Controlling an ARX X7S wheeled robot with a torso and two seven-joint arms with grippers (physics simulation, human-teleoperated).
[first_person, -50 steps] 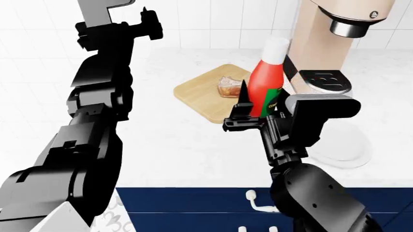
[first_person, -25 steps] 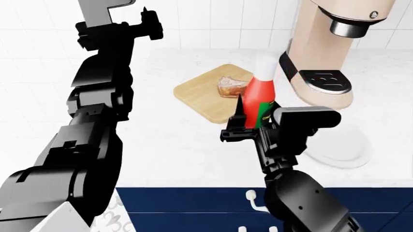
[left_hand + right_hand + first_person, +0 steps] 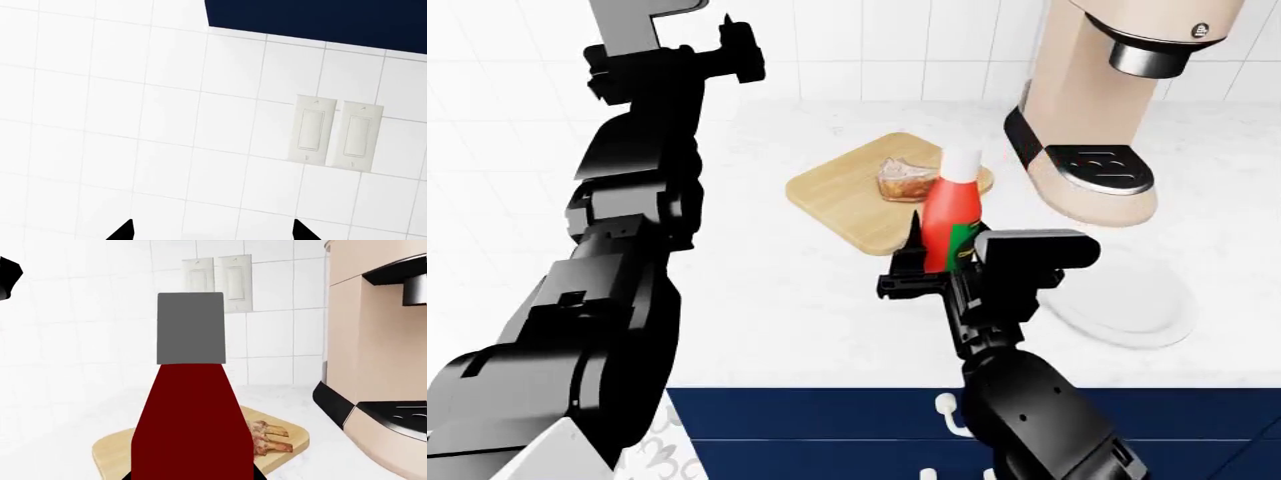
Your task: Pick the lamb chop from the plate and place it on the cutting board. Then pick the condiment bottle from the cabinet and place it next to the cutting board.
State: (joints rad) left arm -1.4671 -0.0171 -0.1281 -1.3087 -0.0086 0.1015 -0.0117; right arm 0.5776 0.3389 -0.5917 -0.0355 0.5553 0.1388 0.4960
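- My right tool (image 3: 941, 262) is clamped on the condiment bottle (image 3: 953, 212), which stands upright between the fingers, cap up, at the near corner of the cutting board (image 3: 841, 195).
- From the head view I cannot tell whether the bottle's base touches the surface (image 3: 801, 300) or hangs just above it.
- My left tool (image 3: 210, 231) is raised high and faces the tiled wall (image 3: 133, 125) and a pair of switches (image 3: 337, 132); its two finger tips stand apart with nothing between them.
- The lamb chop (image 3: 904, 180) lies on the board's far right part, bones pointing toward the coffee machine (image 3: 1121, 90).
- The plate (image 3: 1128, 305) sits to the right of my right arm, near the front edge of the surface, with nothing on it.
- Open white surface lies left of the board and in front of it; the coffee machine crowds the right side, just beside the board's right corner.
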